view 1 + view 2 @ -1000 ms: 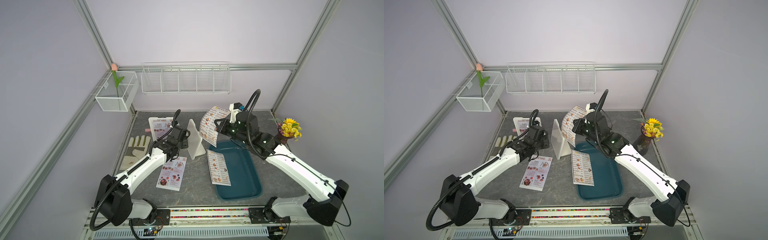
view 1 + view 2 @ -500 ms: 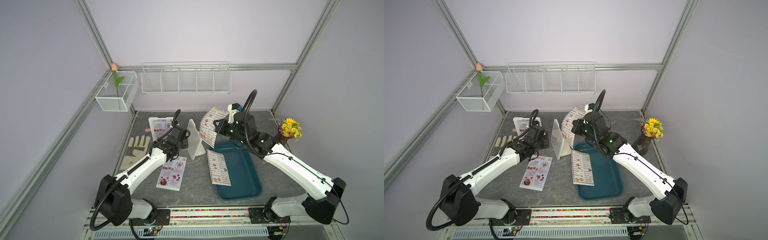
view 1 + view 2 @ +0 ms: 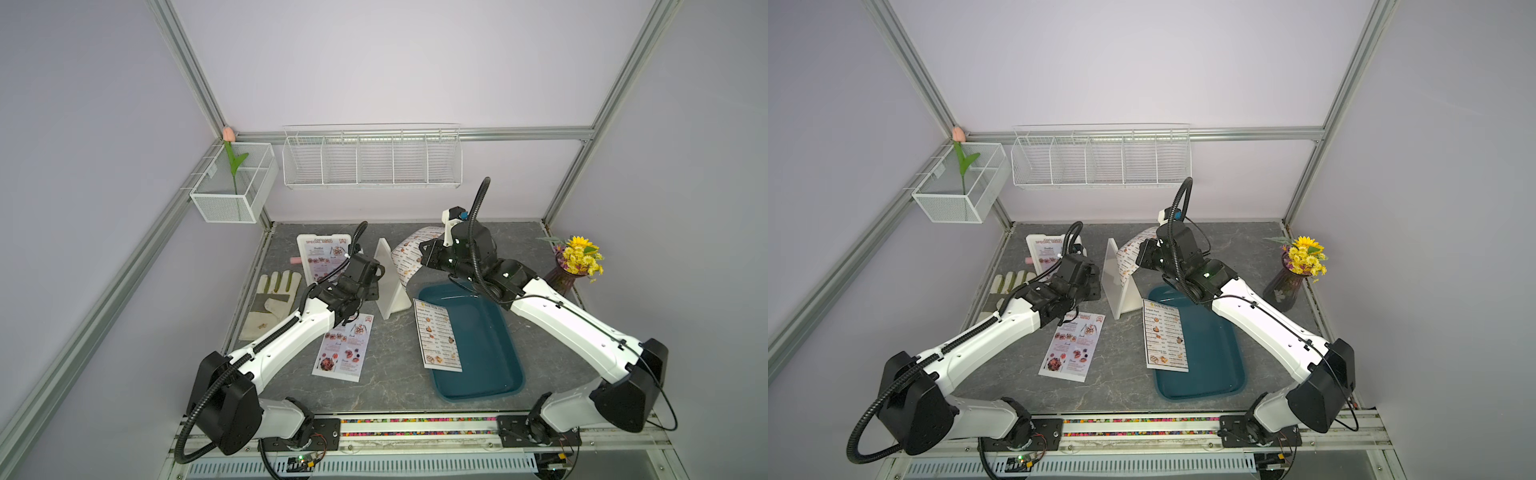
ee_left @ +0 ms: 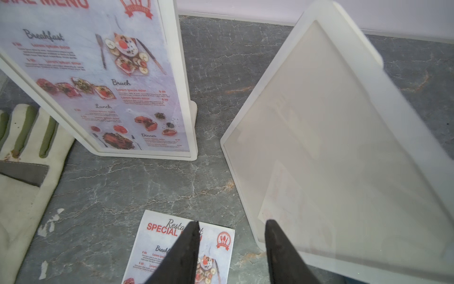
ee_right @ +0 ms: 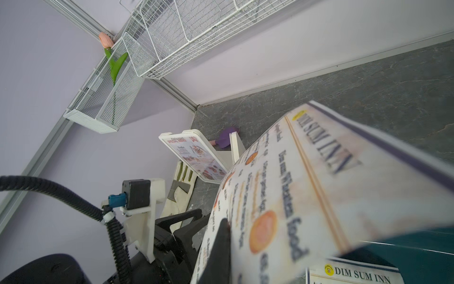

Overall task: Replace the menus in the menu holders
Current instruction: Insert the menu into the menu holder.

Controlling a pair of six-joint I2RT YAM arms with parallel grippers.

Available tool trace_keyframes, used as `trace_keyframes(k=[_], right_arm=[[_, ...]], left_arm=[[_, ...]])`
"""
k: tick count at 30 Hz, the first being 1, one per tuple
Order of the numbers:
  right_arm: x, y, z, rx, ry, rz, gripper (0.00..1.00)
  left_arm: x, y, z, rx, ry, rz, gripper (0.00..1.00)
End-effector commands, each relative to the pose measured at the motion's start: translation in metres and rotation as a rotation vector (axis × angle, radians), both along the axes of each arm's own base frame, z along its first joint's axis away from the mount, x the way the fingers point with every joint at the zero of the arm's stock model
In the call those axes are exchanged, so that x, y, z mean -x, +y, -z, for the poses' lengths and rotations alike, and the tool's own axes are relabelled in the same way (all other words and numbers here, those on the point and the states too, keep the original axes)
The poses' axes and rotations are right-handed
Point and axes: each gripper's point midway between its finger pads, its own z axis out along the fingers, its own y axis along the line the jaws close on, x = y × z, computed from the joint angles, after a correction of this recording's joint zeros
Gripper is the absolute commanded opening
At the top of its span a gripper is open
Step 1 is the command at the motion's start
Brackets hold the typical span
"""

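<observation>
A white menu holder [image 3: 322, 257] at the back left carries a red SPECIAL MENU sheet [image 4: 98, 73]. An empty menu holder [image 3: 388, 282] [image 4: 331, 147] stands mid-table. My right gripper [image 3: 422, 257] [image 5: 227, 236] is shut on a curled DIM SUM INN menu [image 3: 409, 257] [image 5: 319, 184], held just right of the empty holder's top. On the holder's left side my left gripper [image 3: 372, 284] [image 4: 231, 222] hangs open and holds nothing. Beneath it lies a loose SPECIAL MENU sheet [image 3: 345, 347] [image 4: 181, 248]. Another DIM SUM INN menu [image 3: 436, 338] rests on the teal tray's left rim.
The teal tray [image 3: 486, 353] lies front right. A work glove [image 3: 270, 299] lies along the left edge, and a vase of yellow flowers [image 3: 575, 266] stands at the right edge. A wire rack [image 3: 372, 158] and a mesh basket with a tulip [image 3: 232, 183] hang on the walls.
My right arm has carried the curled menu a little left and lower, closer to the empty holder. The left arm has moved slightly right.
</observation>
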Motion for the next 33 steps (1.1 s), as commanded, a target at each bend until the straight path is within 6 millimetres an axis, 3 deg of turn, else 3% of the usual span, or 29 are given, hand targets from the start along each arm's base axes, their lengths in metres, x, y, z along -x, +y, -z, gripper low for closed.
trace_keyframes(k=[1, 13, 22, 33], right_arm=[[-0.006, -0.005, -0.021, 0.0, -0.071, 0.005, 0.07], [-0.01, -0.004, -0.024, 0.052, -0.143, -0.043, 0.07], [-0.017, 0.02, -0.023, 0.082, -0.237, -0.152, 0.07], [-0.031, 0.034, -0.019, 0.141, -0.331, -0.189, 0.07]], left_arm=[[-0.002, 0.007, -0.029, -0.001, -0.063, -0.022, 0.46], [-0.004, 0.007, -0.033, -0.005, -0.08, -0.023, 0.46], [-0.006, 0.006, -0.04, -0.011, -0.088, -0.009, 0.46], [-0.012, 0.0, -0.058, -0.002, -0.118, 0.002, 0.47]])
